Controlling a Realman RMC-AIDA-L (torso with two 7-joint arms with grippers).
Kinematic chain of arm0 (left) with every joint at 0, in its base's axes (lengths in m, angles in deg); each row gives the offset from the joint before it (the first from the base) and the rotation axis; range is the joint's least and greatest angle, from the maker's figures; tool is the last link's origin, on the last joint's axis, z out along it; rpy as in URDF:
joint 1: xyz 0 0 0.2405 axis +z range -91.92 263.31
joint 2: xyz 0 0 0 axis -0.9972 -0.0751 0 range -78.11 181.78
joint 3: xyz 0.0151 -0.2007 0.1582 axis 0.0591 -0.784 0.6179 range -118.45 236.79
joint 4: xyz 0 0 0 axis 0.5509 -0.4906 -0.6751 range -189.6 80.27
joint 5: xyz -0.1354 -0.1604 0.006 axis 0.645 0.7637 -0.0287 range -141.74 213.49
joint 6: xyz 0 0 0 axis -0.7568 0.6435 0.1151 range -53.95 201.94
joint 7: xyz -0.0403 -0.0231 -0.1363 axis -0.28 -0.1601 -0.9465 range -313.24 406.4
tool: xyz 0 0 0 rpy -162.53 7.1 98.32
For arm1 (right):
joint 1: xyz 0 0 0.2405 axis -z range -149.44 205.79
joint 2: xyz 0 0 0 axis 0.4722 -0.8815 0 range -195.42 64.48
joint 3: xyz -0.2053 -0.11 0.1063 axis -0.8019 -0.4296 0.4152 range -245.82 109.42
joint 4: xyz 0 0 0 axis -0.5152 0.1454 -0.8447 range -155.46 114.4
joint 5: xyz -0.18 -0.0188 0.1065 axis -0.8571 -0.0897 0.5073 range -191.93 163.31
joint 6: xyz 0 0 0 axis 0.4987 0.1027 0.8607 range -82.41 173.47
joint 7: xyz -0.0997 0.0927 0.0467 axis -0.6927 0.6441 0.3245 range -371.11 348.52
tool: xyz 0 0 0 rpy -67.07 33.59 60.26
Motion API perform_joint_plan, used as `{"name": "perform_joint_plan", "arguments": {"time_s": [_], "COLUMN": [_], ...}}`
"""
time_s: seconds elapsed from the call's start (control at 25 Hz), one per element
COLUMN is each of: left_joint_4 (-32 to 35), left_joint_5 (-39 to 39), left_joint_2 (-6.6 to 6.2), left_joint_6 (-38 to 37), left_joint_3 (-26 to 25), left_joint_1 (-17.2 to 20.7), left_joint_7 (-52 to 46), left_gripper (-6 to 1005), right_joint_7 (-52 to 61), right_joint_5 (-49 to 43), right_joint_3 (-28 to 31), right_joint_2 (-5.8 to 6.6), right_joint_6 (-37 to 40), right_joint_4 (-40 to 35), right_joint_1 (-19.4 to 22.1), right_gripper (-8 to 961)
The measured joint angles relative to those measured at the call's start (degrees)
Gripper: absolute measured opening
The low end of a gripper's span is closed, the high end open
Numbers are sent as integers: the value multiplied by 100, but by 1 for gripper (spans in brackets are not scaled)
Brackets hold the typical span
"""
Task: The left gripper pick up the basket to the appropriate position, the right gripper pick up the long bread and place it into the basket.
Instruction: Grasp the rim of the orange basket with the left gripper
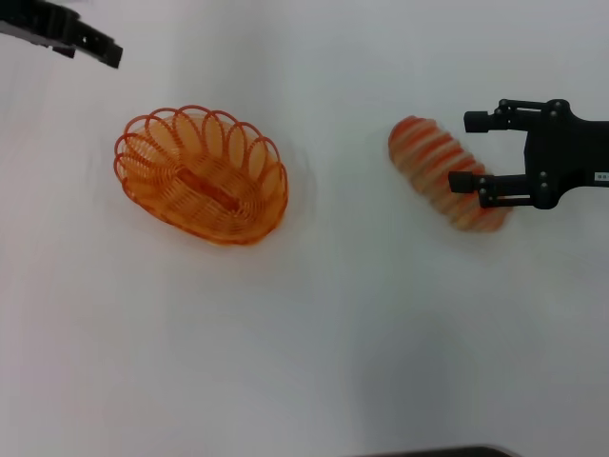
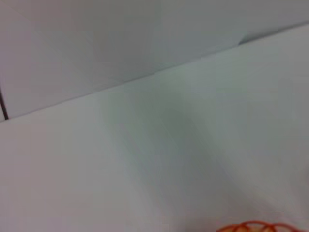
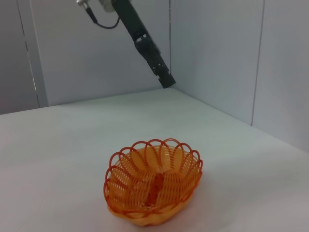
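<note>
The orange wire basket sits empty on the white table, left of centre. It also shows in the right wrist view, and a bit of its rim shows in the left wrist view. The long bread lies diagonally at the right. My right gripper is open over the bread's near end, with one finger across the loaf and the other beyond its far side. I cannot tell whether it touches the loaf. My left gripper is at the far left, behind the basket and apart from it; it also shows in the right wrist view.
The white table runs to grey panel walls at the back and side. A dark edge shows at the near side of the table.
</note>
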Motion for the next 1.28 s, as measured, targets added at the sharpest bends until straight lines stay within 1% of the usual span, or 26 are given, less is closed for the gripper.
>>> {"name": "perform_joint_plan", "arguments": {"time_s": [0.08,0.16,0.28,0.44,0.52,0.64,0.96,1.04,1.2,1.28], "left_joint_4": [-64,-153,-281,-467,-509,-624,-1224,-1284,-1272,-1290], "left_joint_5": [-198,-416,-757,-1103,-1110,-1117,-1126,-1127,-1129,-1130], "left_joint_2": [18,70,189,370,402,414,398,400,393,392], "left_joint_6": [-34,-55,-27,41,119,303,931,973,954,981], "left_joint_3": [222,470,755,938,1021,1119,1135,1136,1136,1135], "left_joint_1": [-146,-300,-494,-701,-719,-724,-678,-676,-700,-698], "left_joint_7": [-10,-56,-173,-257,-324,-413,-482,-483,-485,-486], "left_gripper": [660,660,660,660,661,661,661,661,661,661], "right_joint_7": [-19,-30,-49,-123,-154,-183,-238,-239,-236,-270], "right_joint_5": [0,0,-1,-7,-23,-34,-36,-37,15,42], "right_joint_3": [1,-5,-8,-10,-10,-10,-10,-3,40,41], "right_joint_2": [0,-4,-10,-21,-33,-48,-58,-59,-10,-13], "right_joint_6": [0,10,30,35,35,35,35,35,69,67], "right_joint_4": [12,23,29,37,43,52,55,46,36,45], "right_joint_1": [1,2,3,4,4,7,68,79,122,132], "right_gripper": [820,820,821,821,821,821,821,821,821,821]}}
